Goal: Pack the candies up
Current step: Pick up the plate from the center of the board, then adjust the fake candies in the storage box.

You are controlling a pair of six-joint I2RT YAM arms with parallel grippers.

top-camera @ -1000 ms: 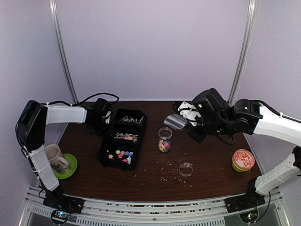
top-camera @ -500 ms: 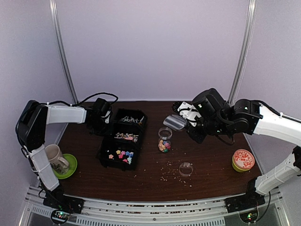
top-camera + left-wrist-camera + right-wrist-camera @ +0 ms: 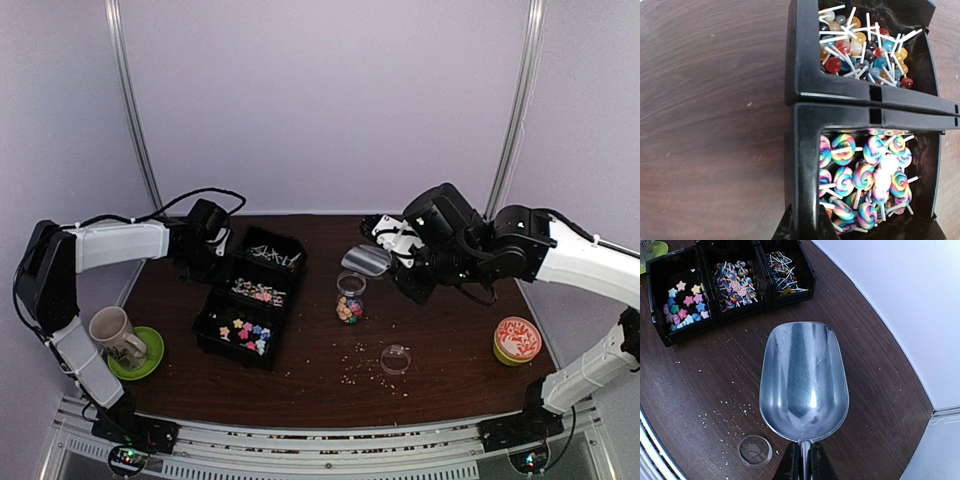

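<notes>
A black three-compartment tray (image 3: 228, 300) holds the candies: star pieces (image 3: 248, 333) in the near compartment, swirl lollipops (image 3: 258, 292) in the middle, and ball lollipops on white sticks (image 3: 272, 257) at the far end. My left gripper (image 3: 215, 262) is shut on the tray's left wall (image 3: 805, 150), one finger on each side of it, beside the swirl lollipops (image 3: 865, 170). My right gripper (image 3: 402, 258) is shut on the handle of an empty metal scoop (image 3: 804, 375), held above an open clear jar (image 3: 350, 298) with coloured candies in it.
The jar's clear lid (image 3: 395, 358) lies on the table among pale crumbs (image 3: 352, 372). A mug (image 3: 112, 332) stands on a green saucer (image 3: 148, 357) at the front left. A round tin with a red patterned top (image 3: 517, 340) sits at the right.
The tray has shifted left and turned slightly with my left gripper on its wall. The scoop has moved a little left over the jar.
</notes>
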